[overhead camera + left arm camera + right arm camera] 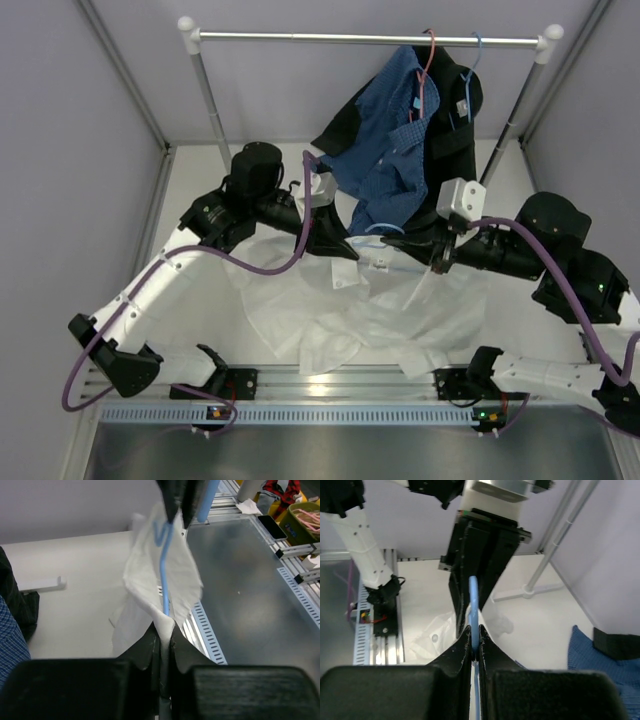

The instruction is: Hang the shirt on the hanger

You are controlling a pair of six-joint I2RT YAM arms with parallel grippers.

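Your left gripper is pinched tight on the shirt draped over the hanger. At its 3 o'clock from above, your right gripper clamps the hanger's wire.

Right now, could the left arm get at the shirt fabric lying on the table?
Probably not yet: the left end effector is shut on the shirt and the hanger, which the right end effector also pinches. It must let go first.

clothes rail: we've got it running along the far edge
blue checked shirt: hanging off a red hanger
black garment: on a blue hanger, toward the far-right corner
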